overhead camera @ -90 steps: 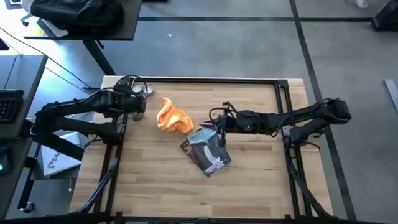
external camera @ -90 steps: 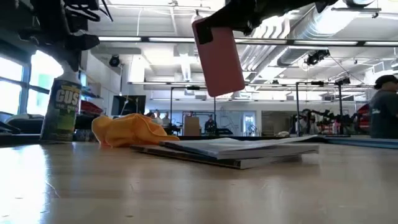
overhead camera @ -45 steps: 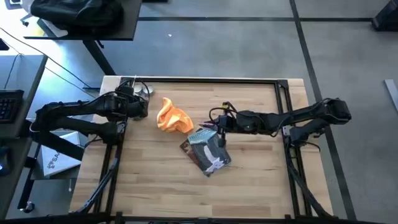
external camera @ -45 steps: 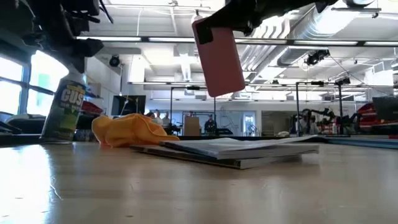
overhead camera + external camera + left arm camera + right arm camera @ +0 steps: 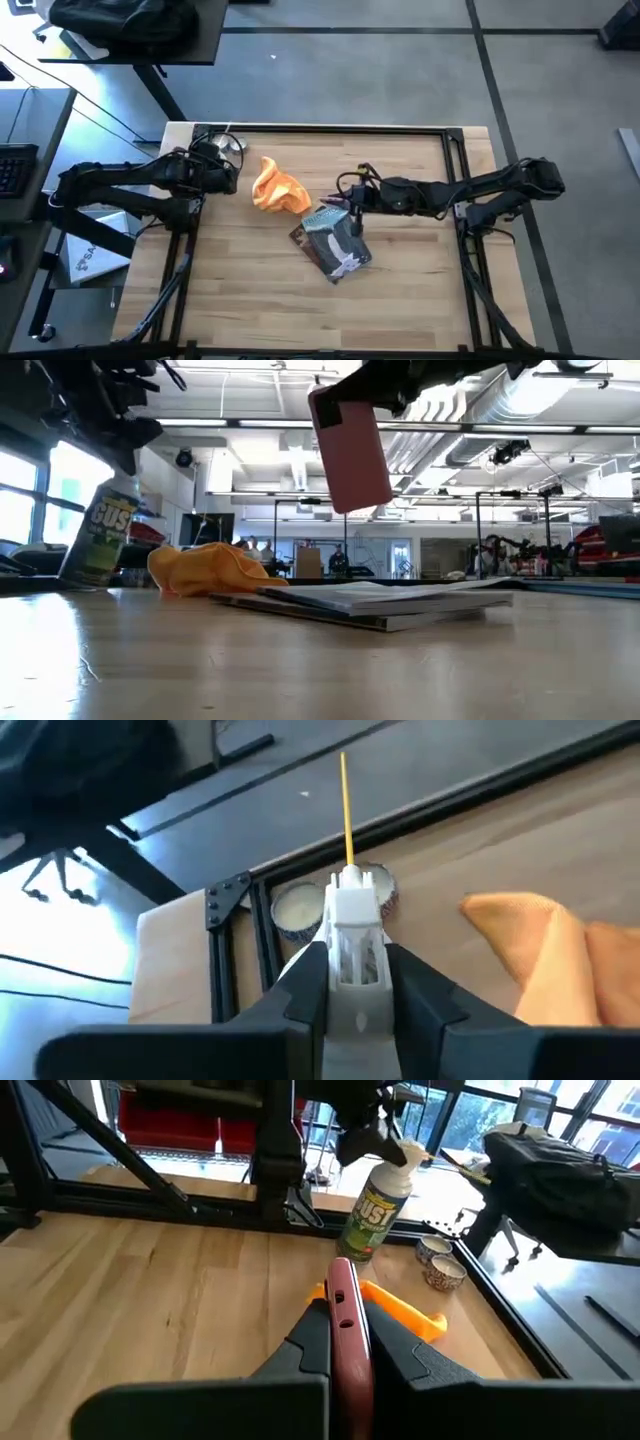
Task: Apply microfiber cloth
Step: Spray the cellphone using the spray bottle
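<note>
The microfiber cloth [image 5: 277, 190] lies crumpled on the wooden table [image 5: 400, 290], untouched by either arm. Just beside the cloth, toward the right arm, lies a blue-grey printed packet [image 5: 331, 243], their edges close or touching; the low view shows the packet [image 5: 375, 601] flat and the cloth [image 5: 205, 570] as a low mound behind it. The right gripper [image 5: 352, 203] hangs over the packet's far end, beside the cloth, fingers clenched on a phone in a pink case [image 5: 350, 445]. The high view hides that case; the low view shows it raised well above the table and tilted, and the right wrist view shows its thin edge [image 5: 341, 1320] pinched between the fingers. On the cloth's other side, the left gripper [image 5: 222, 165] grips a spray bottle [image 5: 102, 532], which the low view shows leaning. The left wrist view shows its white nozzle [image 5: 351, 920] and yellow straw [image 5: 346, 805] between the fingers, with two small foil cups [image 5: 295, 907] beyond.
</note>
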`<action>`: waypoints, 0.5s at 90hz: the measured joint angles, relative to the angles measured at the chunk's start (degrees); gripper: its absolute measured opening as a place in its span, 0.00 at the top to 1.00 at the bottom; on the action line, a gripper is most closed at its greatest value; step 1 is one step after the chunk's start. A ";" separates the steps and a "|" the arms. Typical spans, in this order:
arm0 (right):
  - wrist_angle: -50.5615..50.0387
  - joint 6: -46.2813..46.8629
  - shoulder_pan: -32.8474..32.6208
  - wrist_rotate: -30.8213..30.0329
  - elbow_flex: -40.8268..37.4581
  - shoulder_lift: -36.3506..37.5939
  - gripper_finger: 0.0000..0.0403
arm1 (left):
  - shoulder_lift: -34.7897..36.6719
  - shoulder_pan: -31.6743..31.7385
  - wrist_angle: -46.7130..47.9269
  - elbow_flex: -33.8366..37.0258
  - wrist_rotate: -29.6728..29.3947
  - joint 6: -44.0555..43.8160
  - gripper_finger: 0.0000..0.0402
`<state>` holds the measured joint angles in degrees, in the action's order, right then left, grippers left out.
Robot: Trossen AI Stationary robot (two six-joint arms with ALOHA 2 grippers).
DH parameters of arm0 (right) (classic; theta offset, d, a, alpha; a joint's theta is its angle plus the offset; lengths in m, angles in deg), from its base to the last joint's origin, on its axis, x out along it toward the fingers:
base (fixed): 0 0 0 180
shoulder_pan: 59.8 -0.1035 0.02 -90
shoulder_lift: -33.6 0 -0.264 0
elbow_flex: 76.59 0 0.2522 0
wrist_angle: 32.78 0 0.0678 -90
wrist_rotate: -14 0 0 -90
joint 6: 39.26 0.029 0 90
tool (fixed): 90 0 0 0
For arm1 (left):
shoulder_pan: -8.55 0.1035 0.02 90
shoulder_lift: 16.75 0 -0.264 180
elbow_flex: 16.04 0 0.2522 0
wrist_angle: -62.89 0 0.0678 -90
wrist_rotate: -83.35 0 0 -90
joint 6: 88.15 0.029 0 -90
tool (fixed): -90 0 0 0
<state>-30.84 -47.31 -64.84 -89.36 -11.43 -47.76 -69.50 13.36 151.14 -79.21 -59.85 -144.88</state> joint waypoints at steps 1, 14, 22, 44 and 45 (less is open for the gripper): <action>0.01 -0.08 0.00 0.01 0.04 0.00 1.00 | 0.07 -0.14 0.06 -0.30 0.28 0.03 0.87; -0.02 -1.01 0.00 0.01 0.88 0.00 1.00 | 1.42 -3.85 -0.99 -4.15 3.76 2.15 0.87; 0.08 -1.09 -0.31 0.01 1.05 0.02 1.00 | 1.86 -7.48 -1.43 -5.53 7.58 2.41 0.87; 0.02 -1.25 -2.12 0.01 1.05 0.02 1.00 | 1.39 -19.76 -4.92 -3.46 10.58 -5.23 0.87; 0.03 -1.26 -2.21 0.01 1.05 0.02 1.00 | 1.31 -20.25 -5.54 -3.30 9.90 -5.33 0.87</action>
<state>-30.81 -48.57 -67.05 -89.34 -10.38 -47.74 -68.19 -6.89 145.60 -82.52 -49.95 -150.22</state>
